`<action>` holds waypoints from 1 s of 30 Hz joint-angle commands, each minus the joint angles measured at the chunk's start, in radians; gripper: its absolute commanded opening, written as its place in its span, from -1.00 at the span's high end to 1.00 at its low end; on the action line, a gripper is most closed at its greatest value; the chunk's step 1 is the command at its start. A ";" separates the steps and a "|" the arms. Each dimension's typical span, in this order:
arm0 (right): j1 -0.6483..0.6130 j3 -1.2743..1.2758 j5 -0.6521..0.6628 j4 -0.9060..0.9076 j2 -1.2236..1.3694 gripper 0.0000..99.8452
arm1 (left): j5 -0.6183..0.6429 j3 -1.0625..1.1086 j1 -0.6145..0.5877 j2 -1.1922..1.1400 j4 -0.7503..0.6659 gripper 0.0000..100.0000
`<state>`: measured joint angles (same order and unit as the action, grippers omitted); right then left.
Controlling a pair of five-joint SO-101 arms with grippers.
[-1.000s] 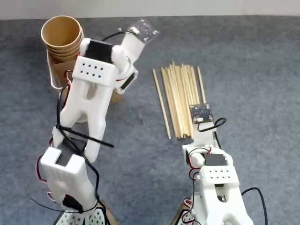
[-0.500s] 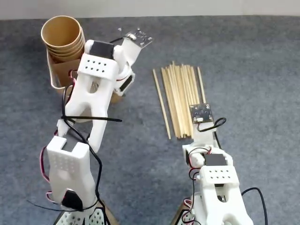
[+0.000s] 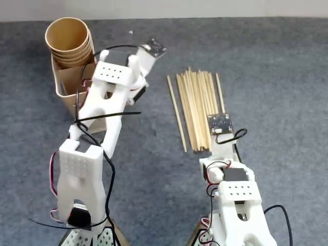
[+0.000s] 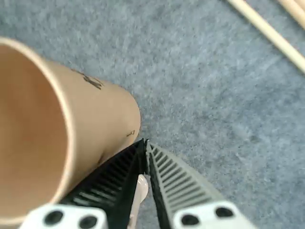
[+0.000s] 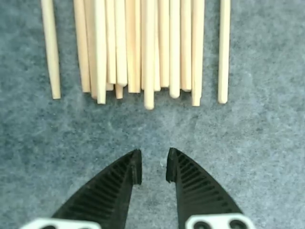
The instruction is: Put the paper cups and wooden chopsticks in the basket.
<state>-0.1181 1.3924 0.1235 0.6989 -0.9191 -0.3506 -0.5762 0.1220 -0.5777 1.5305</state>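
A stack of brown paper cups (image 3: 67,38) stands upright in the white-rimmed basket (image 3: 59,88) at the far left. My left arm (image 3: 107,92) stretches over the basket's right side. Its gripper (image 4: 144,143) is shut, fingertips pressed together just above the grey mat. A single paper cup (image 4: 52,138) stands upright against one finger, not between them. Several wooden chopsticks (image 3: 197,107) lie in a loose bundle at mid-table. My right gripper (image 5: 152,166) stands open just short of their near ends (image 5: 143,47), with nothing between its fingers.
One chopstick (image 3: 177,114) lies a little apart on the left side of the bundle. Grey mat (image 3: 277,77) covers the table, with bare room to the right of the chopsticks and between the two arms.
My left arm has come down lower over the basket's side. The right arm has not moved.
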 commanded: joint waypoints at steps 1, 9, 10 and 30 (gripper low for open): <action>-0.004 -0.005 -0.003 -0.015 0.002 0.79 | -0.006 -0.050 -0.005 0.038 -0.003 0.96; -0.004 -0.005 -0.003 -0.015 0.001 0.79 | -0.005 -0.208 0.054 0.133 0.149 0.76; -0.004 -0.005 -0.003 -0.015 0.001 0.79 | -0.005 -0.226 0.059 0.142 0.160 0.76; -0.004 -0.005 -0.003 -0.015 0.001 0.79 | -0.011 -0.249 -0.021 -0.053 0.057 0.75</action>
<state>-0.1181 1.3924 0.1235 0.6989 -0.9191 -0.3506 -0.7910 0.1097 -0.6206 1.6026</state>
